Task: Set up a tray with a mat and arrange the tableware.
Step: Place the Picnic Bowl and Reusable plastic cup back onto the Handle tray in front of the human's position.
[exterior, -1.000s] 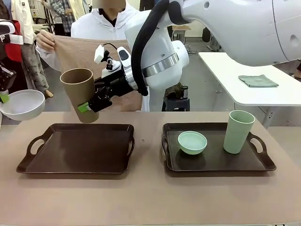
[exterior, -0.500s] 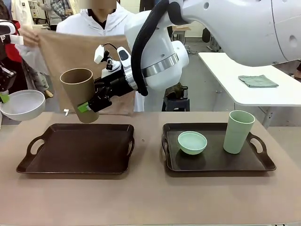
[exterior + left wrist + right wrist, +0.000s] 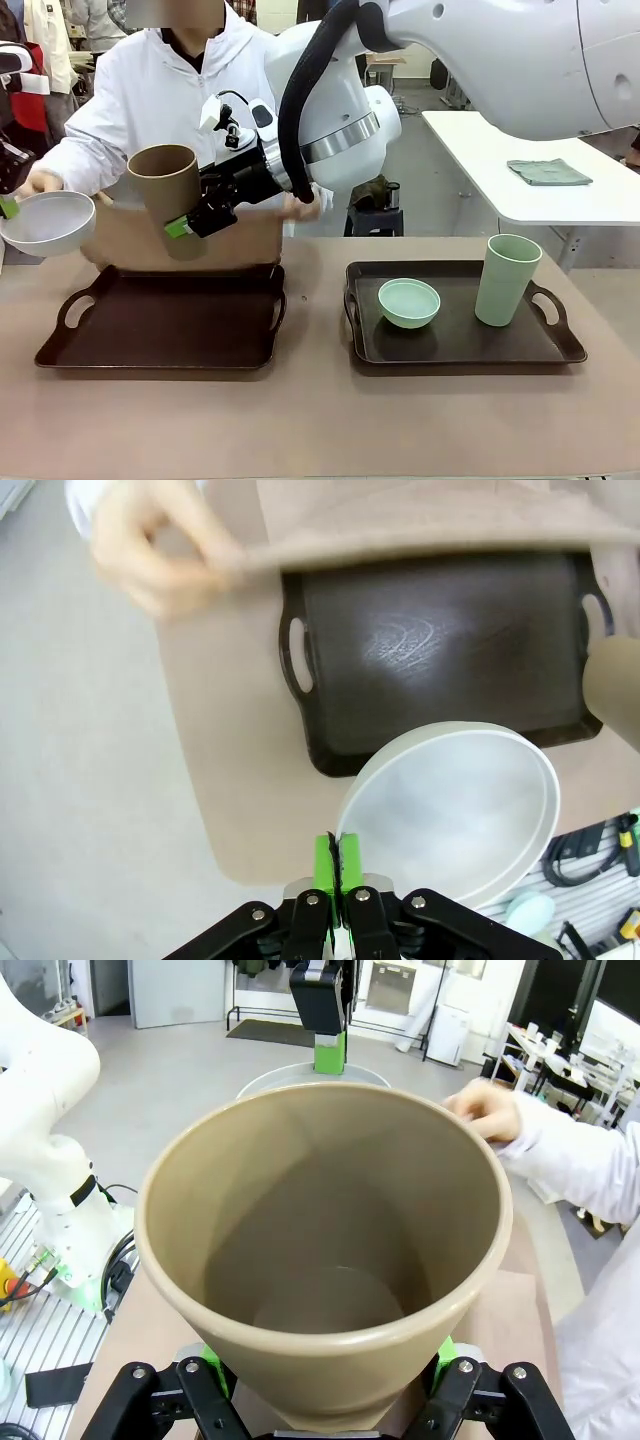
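Note:
My left gripper (image 3: 8,207) hangs at the far left, shut on the rim of a white bowl (image 3: 47,221); in the left wrist view its fingertips (image 3: 337,855) pinch that bowl's rim (image 3: 455,815) above the left tray (image 3: 440,650). My right gripper (image 3: 183,228) is shut on a tan-brown cup (image 3: 168,195), held tilted above the dark left tray (image 3: 160,320). The right wrist view looks into the cup (image 3: 320,1260). A person holds a tan mat (image 3: 120,245) with its lower edge at the tray's far rim. A mint bowl (image 3: 408,302) and a mint cup (image 3: 507,280) stand on the right tray (image 3: 560,345).
The person leans over the table's far side, one hand (image 3: 38,182) beside the white bowl, the other (image 3: 300,207) behind my right wrist. A second white table (image 3: 530,190) with a folded grey cloth (image 3: 548,172) stands at the back right.
The person has leaned forward and brought the mat down from chest height to the far rim of the left tray. Both arms have stayed where they were.

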{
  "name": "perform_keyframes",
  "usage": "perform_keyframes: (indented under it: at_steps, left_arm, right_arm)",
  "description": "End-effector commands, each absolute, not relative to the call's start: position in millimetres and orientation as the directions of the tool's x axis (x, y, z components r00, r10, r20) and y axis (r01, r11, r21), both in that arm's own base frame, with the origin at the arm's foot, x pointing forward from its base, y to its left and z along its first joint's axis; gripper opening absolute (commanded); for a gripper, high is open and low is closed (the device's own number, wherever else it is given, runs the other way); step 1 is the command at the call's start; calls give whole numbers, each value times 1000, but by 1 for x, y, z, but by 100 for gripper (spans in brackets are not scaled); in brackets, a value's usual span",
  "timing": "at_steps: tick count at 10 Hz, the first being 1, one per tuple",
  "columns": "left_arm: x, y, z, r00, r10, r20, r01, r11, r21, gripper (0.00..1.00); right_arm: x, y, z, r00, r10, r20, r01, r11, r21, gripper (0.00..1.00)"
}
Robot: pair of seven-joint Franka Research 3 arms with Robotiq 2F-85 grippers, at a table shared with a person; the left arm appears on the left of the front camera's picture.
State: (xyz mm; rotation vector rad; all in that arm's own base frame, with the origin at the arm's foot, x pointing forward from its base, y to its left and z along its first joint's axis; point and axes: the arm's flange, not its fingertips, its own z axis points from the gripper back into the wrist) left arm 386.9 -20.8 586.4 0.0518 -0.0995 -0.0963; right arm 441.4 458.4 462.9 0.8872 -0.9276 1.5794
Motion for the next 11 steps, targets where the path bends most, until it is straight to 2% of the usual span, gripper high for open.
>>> perform_keyframes:
  at_steps: [1, 11]
  left_arm:
    - [387, -22, 586, 989, -97, 110, 93, 995, 47, 0]
    - [387, -22, 586, 989, -97, 110, 93, 995, 47, 0]
  right_arm:
    - [442, 461, 463, -186, 399, 898, -978, -160, -131, 24]
    - [442, 461, 463, -186, 399, 898, -978, -160, -131, 24]
